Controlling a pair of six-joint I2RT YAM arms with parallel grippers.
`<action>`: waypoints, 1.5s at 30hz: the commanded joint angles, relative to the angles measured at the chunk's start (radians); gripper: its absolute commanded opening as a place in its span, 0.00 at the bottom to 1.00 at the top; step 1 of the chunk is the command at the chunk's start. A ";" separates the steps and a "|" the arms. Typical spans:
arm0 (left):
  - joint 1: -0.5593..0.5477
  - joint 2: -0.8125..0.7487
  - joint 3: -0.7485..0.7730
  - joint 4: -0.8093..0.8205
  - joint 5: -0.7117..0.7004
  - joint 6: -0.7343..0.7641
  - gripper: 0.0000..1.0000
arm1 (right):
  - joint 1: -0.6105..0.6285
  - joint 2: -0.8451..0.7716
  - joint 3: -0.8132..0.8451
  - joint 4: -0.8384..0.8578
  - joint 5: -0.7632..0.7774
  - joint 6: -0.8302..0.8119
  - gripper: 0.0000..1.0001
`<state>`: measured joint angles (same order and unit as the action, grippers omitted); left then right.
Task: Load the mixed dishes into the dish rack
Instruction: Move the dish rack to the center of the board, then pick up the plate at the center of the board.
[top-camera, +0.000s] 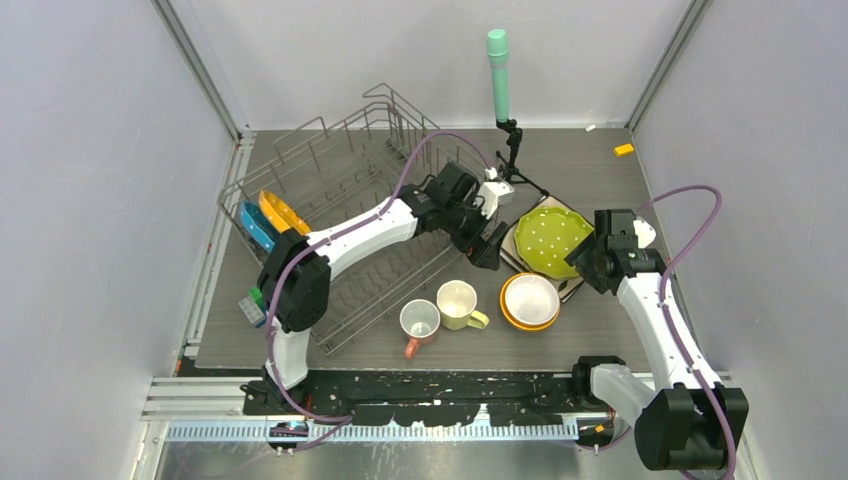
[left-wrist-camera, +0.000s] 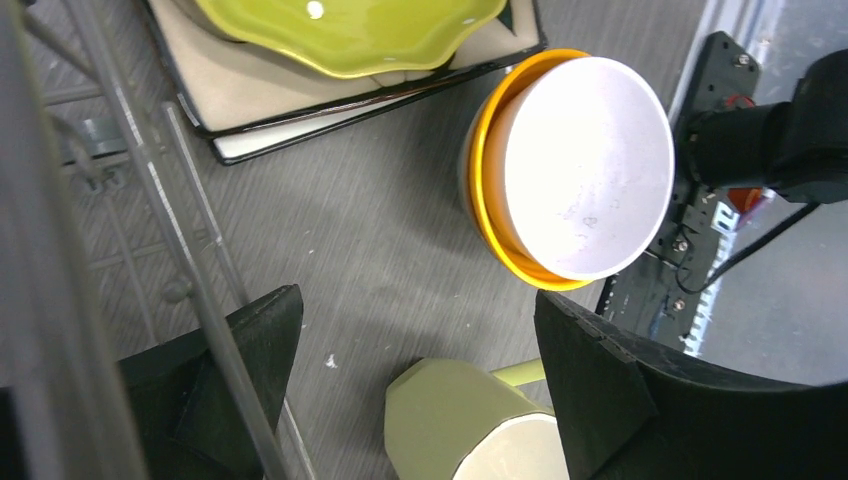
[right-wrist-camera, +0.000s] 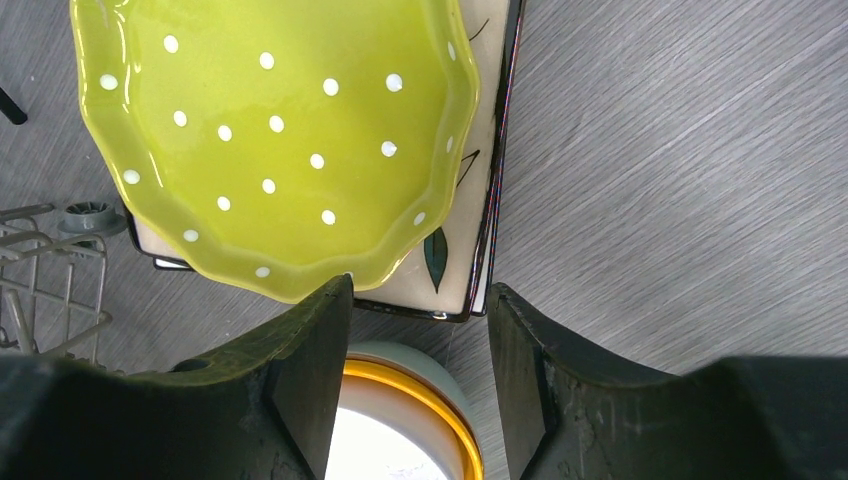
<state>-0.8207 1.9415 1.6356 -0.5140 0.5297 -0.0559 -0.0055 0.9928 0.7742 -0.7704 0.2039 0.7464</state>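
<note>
The wire dish rack (top-camera: 340, 200) holds a blue plate (top-camera: 256, 226) and an orange plate (top-camera: 281, 211) upright at its left end. The dotted yellow-green plate (top-camera: 551, 240) (right-wrist-camera: 280, 140) lies on the white square plate (right-wrist-camera: 462, 262). A white bowl (top-camera: 531, 297) (left-wrist-camera: 590, 165) sits nested in an orange bowl (left-wrist-camera: 483, 170). Beside them stand a pale-yellow mug (top-camera: 458, 303) (left-wrist-camera: 470, 420) and a pink mug (top-camera: 420, 322). My left gripper (top-camera: 490, 245) (left-wrist-camera: 420, 330) is open and empty behind the pale-yellow mug. My right gripper (top-camera: 588, 262) (right-wrist-camera: 420, 310) is open and empty, over the near edge of the plates.
A green-topped cylinder (top-camera: 497, 60) on a black tripod stands behind the plates. A small blue-green box (top-camera: 254, 304) lies by the rack's near left corner. A small orange piece (top-camera: 624, 150) lies at the back right. Grey walls enclose the table.
</note>
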 joint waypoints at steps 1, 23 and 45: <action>0.008 -0.082 -0.012 0.006 -0.160 -0.028 0.90 | 0.006 0.018 0.027 0.034 0.028 -0.010 0.57; 0.122 -0.426 -0.345 0.295 -0.269 -0.216 0.96 | -0.087 0.167 0.003 0.170 -0.010 -0.019 0.43; 0.185 -0.616 -0.481 0.308 -0.302 -0.332 0.98 | -0.130 0.211 -0.122 0.308 -0.067 0.006 0.32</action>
<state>-0.6346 1.3766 1.1728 -0.2798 0.2169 -0.3946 -0.1276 1.2194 0.6815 -0.5240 0.1364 0.7406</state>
